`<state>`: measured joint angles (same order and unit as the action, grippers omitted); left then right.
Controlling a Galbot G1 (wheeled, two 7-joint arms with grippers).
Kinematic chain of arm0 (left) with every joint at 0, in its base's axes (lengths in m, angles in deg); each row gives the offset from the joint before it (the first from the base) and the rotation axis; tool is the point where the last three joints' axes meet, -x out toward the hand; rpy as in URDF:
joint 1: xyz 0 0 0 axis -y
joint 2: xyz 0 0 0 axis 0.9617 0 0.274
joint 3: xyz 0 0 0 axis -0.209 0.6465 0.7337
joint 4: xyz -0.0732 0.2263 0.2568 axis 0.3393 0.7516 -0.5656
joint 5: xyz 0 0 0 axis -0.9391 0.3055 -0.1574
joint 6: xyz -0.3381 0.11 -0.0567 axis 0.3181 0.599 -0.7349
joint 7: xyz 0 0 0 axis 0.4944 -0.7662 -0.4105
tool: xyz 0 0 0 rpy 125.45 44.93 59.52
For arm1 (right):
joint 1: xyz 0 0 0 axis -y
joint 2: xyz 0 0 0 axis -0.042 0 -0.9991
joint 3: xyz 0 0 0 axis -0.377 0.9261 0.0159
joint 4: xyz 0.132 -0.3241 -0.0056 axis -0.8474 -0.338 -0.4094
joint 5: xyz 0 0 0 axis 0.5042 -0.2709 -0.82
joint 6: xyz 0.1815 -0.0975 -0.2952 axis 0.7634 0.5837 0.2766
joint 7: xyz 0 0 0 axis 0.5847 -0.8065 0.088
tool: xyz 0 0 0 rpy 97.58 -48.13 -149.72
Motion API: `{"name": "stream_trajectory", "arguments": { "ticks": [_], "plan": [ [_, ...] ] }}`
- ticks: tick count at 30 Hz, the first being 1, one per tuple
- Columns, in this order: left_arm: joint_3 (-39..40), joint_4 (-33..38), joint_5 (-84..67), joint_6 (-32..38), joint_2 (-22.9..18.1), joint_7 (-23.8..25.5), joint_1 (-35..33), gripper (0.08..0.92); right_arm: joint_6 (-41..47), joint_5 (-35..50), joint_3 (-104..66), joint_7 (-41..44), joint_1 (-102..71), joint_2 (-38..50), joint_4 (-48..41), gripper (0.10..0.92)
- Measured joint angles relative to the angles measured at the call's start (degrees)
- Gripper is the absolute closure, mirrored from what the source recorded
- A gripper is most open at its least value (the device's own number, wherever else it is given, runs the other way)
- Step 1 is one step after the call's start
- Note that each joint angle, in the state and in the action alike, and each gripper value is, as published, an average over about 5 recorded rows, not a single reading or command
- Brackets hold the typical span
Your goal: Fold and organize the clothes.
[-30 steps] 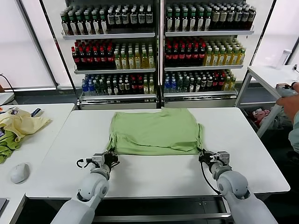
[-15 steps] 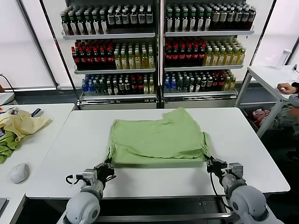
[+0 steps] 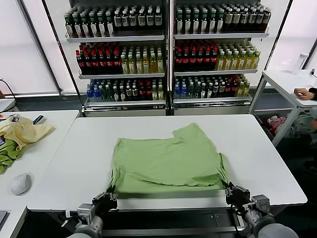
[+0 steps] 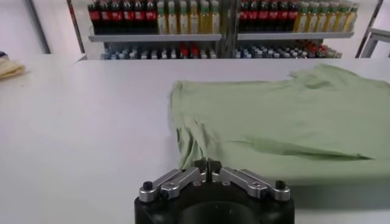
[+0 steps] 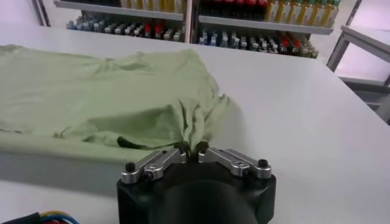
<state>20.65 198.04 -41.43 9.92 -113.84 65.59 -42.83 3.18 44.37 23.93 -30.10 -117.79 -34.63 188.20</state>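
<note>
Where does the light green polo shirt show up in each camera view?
Head view: polo shirt lies mid-table, its near edge at the table's front.
Left wrist view: it spreads beyond the left gripper, jaws shut on its corner.
Right wrist view: it spreads beyond the right gripper.
Shared landmark: the drinks shelves behind.

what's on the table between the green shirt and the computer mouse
Nothing: the head view shows bare white table between the light green polo shirt and the white computer mouse.
</note>
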Motion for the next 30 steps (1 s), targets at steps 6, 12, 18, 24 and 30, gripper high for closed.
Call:
{"name": "stream_trajectory", "arguments": {
  "ticks": [6, 12, 18, 24, 30],
  "plan": [
    [-1.0, 1.5, 1.1, -0.3, 0.7, 0.6, -2.3, 0.796, -3.5, -0.6, -0.7, 0.0, -0.9, -0.2, 1.3, 0.565],
    [-2.3, 1.7, 1.0, 0.2, 1.5, 1.0, -2.3, 0.623, -6.5, -0.1, -0.2, -1.0, 1.4, 0.1, 0.9, 0.392],
    [-2.5, 0.3, -0.6, 1.2, 2.3, 0.9, 0.5, 0.45, -7.0, 1.2, 2.9, -2.5, 8.7, -0.3, -3.4, 0.236],
    [-1.3, -3.8, -3.7, 1.9, 3.2, 0.5, 7.0, 0.277, -6.3, 2.7, 8.5, -3.5, 19.6, -1.0, -10.8, 0.203],
    [1.5, -9.9, -6.0, 1.9, 3.3, 0.4, 16.2, 0.182, -4.6, 4.3, 15.0, -4.8, 31.6, -2.0, -19.5, 0.202]
  ]
}}
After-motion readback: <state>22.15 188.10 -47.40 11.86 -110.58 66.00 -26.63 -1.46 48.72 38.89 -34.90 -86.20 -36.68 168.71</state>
